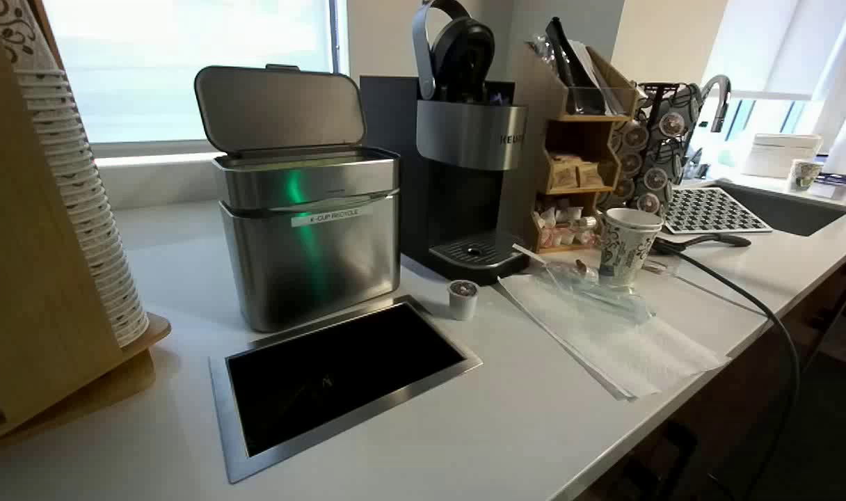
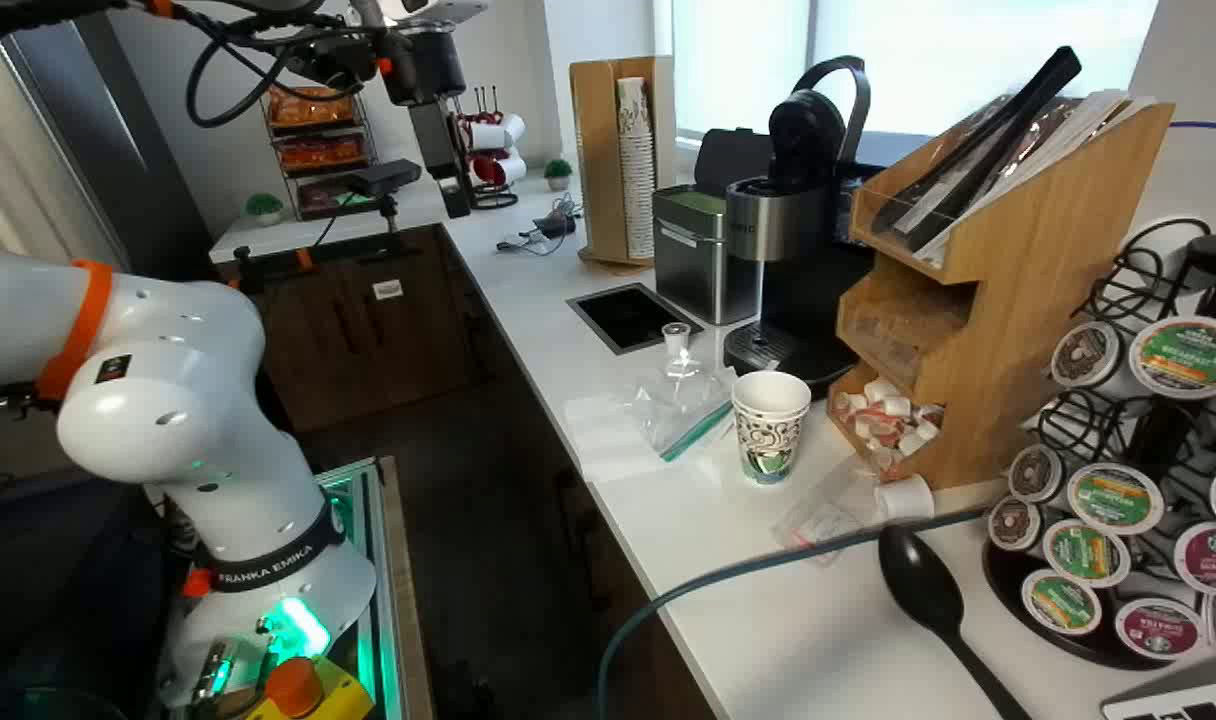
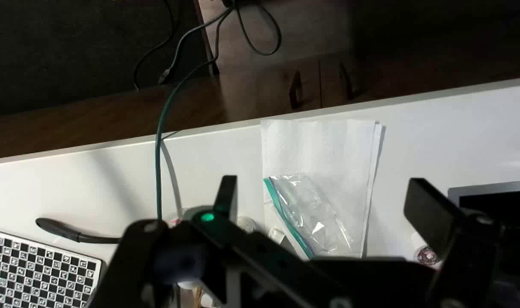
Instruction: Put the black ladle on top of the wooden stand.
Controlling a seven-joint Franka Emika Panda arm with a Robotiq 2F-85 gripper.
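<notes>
Far back, a window [image 1: 193,69] overlooked the surface [image 1: 465,431]; in wrist view the gripper [image 3: 325,192], spread apart, partly hid the ladle [image 3: 72,233].

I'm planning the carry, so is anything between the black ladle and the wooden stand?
Yes. In an exterior view, a cable and a small white cup lie between the black ladle and the wooden stand; long black items protrude from its top compartment.
</notes>
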